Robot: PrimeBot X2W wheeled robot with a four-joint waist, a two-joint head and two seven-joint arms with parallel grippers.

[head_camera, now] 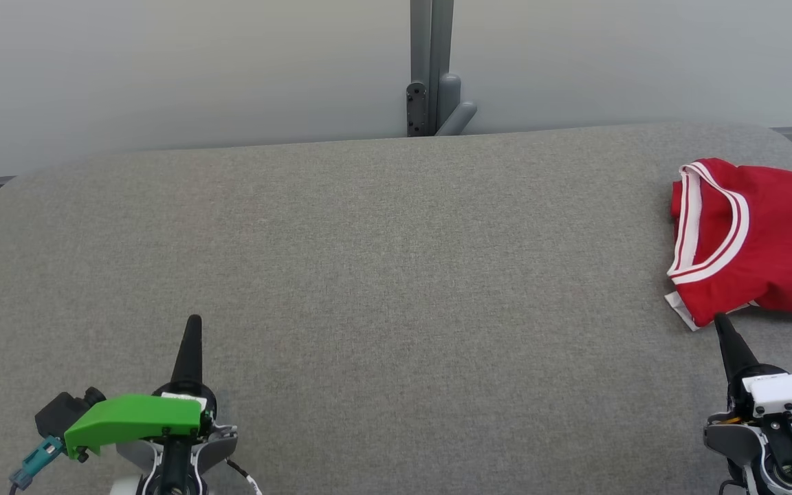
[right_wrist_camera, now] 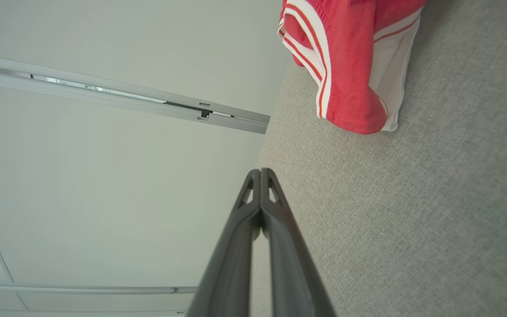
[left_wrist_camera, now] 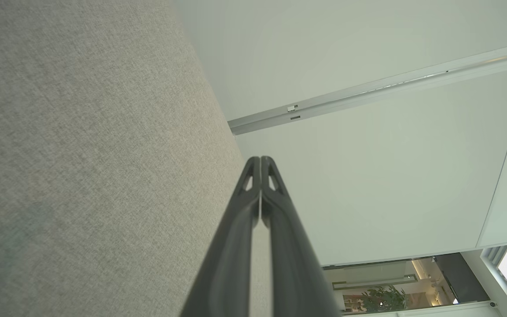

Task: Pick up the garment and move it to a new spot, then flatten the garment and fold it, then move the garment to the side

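The garment [head_camera: 760, 247] is a red jersey with white trim, folded into a compact stack at the far right of the grey table [head_camera: 382, 275]; the picture's right edge cuts it off. In the right wrist view the garment [right_wrist_camera: 350, 66] lies ahead of the fingers and apart from them. My right gripper [head_camera: 720, 320] is shut and empty at the lower right, its tips just short of the jersey's near edge. At the lower left my left gripper [head_camera: 194, 320] is shut with nothing in it. In the wrist views both pairs of fingers, left gripper [left_wrist_camera: 260, 159] and right gripper [right_wrist_camera: 260, 171], are pressed together.
The grey fabric tabletop has rounded far corners and a pale wall behind it. A grey metal post [head_camera: 430, 69] with a bracket stands behind the far edge at the middle. A wide stretch of bare fabric lies between the two grippers.
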